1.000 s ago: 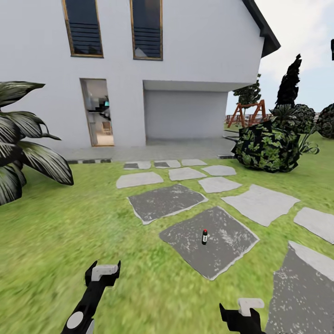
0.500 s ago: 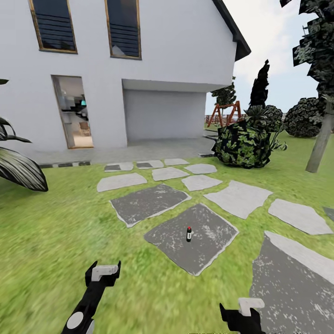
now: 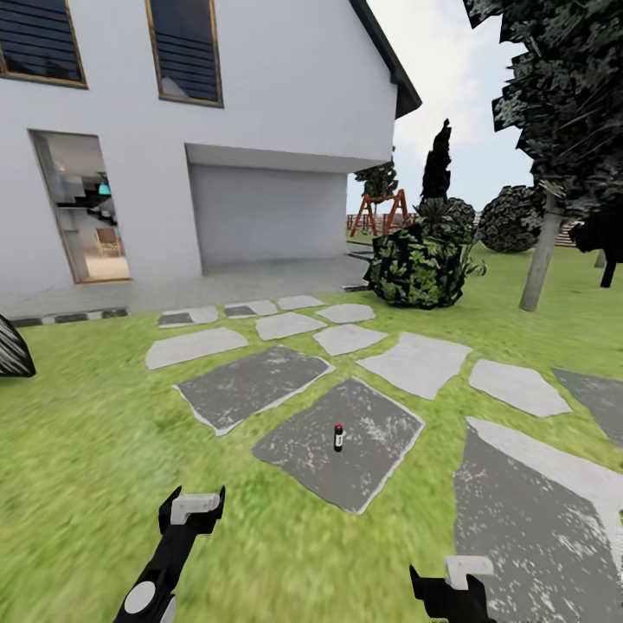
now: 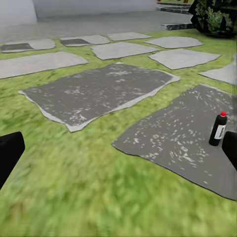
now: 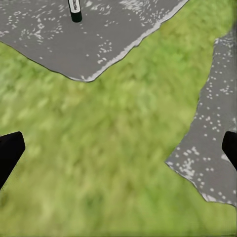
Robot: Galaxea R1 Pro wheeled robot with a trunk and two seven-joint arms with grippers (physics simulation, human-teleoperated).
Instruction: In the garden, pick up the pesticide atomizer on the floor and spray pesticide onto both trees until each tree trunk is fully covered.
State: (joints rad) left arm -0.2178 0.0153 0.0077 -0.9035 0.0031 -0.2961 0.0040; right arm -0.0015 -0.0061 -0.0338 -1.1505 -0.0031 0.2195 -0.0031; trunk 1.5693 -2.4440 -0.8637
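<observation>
Green lawn point(image 3: 78, 450) underfoot, crossed by flat grey stepping stones, with a white house point(image 3: 260, 95) behind. At far left, open doorway point(image 3: 82, 208) into a lit interior; next to it, recessed garage door point(image 3: 268, 212). Low at left, left gripper point(image 3: 192, 509), black with a white pad, hanging over grass, fingers spread wide with nothing between them; same in its wrist view, dark fingertips point(image 4: 10, 153) at both edges of the frame. Centre, large dark stepping stone point(image 3: 372, 424) with the pesticide atomizer point(image 3: 338, 437) standing upright on it, small dark bottle with a red cap, ahead of both grippers and well apart from them; also seen upright on that slab from the left wrist point(image 4: 217, 129) and, cut off at the frame edge, from the right wrist point(image 5: 75, 10). Behind, leafy bush point(image 3: 415, 264) and a red swing frame point(image 3: 378, 212). Low at right, right gripper point(image 3: 459, 575), likewise spread wide and holding nothing, over grass beside another grey slab point(image 3: 536, 528). Far right, tree trunk point(image 3: 541, 260), grey-brown and bare, leaning slightly, under a dark blocky crown point(image 3: 562, 86).
</observation>
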